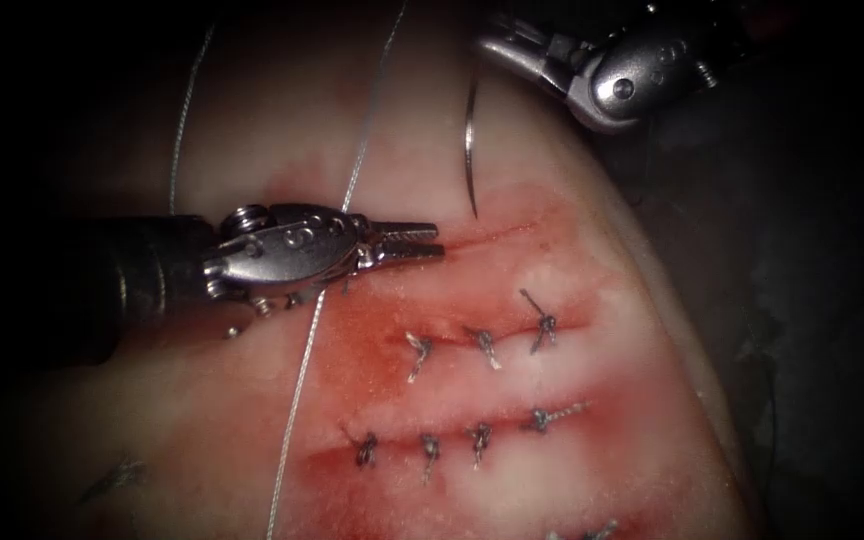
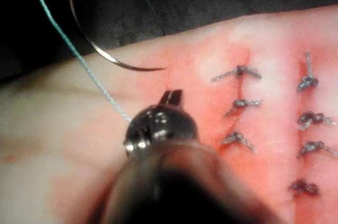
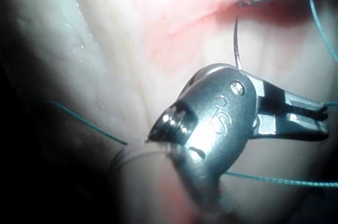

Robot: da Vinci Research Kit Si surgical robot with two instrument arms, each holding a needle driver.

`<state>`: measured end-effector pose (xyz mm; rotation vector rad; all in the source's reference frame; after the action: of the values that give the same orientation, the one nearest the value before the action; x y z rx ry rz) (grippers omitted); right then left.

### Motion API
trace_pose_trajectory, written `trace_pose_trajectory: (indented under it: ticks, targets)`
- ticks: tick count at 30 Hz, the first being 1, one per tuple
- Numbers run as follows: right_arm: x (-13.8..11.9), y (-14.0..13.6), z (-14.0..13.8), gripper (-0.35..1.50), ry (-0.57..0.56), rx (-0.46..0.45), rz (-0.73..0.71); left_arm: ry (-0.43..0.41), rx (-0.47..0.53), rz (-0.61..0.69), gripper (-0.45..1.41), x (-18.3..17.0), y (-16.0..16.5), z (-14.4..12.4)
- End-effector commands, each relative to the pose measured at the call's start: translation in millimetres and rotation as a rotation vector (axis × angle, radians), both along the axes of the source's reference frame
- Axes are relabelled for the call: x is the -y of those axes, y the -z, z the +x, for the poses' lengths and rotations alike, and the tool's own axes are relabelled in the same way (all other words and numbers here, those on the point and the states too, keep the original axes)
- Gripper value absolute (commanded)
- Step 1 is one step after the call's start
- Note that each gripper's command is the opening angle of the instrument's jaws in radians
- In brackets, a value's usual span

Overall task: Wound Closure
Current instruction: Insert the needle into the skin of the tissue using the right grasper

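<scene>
The left hand (image 1: 414, 241) is the closest thing, coming in low over the tissue (image 1: 592, 330). Its two jaws look slightly open, and I see nothing held between them. Its tip sits at the left end of the top cut (image 1: 492, 235), which has no knots on it. The thread (image 1: 357, 180) runs down past this hand, and I cannot tell if it touches it. The right hand (image 1: 497, 45) is up high at the far edge of the tissue. It pinches the needle (image 1: 472, 150) near its blunt end, and the curved needle hangs down with its point just above the tissue, close to the open cut. The needle does not look to be in the tissue. Two rows of knots (image 1: 482, 345) lie below, three in one row and four in the next, so those cuts look done. The top cut looks like what is left to sew. Red fluid (image 1: 352, 350) stains the tissue around the rows. Another knot peeks in at the bottom, cut off, so I cannot count that row. Where the thread joins the needle is hard to make out.
</scene>
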<state>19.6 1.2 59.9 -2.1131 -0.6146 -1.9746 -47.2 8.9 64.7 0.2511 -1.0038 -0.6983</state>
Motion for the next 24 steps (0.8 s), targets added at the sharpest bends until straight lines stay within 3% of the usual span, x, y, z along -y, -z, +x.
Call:
trace_pose_trajectory:
  ticks: [1, 9, 16, 20, 24]
  targets:
    - [0.2, -0.4, 0.9, -0.35, -0.007, -0.002, -0.007, 0.022, 0.002, 0.019, -0.45, -0.5, -0.2, -0.6]
    - [1.0, -0.5, 1.7, -0.35, -0.041, 0.022, -0.018, 0.087, -0.06, 0.1, -0.45, 1.1, -1.0, -2.6]
    - [1.2, -0.7, 2.1, -0.35, -0.041, 0.022, -0.021, 0.256, -0.167, 0.066, -0.45, 1.0, -2.8, -4.6]
    - [1.3, -0.5, 2.1, -0.35, -0.043, 0.034, -0.047, 0.263, -0.303, 0.008, -0.45, 1.7, -4.8, -5.4]
    - [1.4, -0.3, 2.2, -0.35, -0.046, 0.049, -0.078, 0.246, -0.319, -0.015, -0.45, 2.5, -5.4, -5.5]
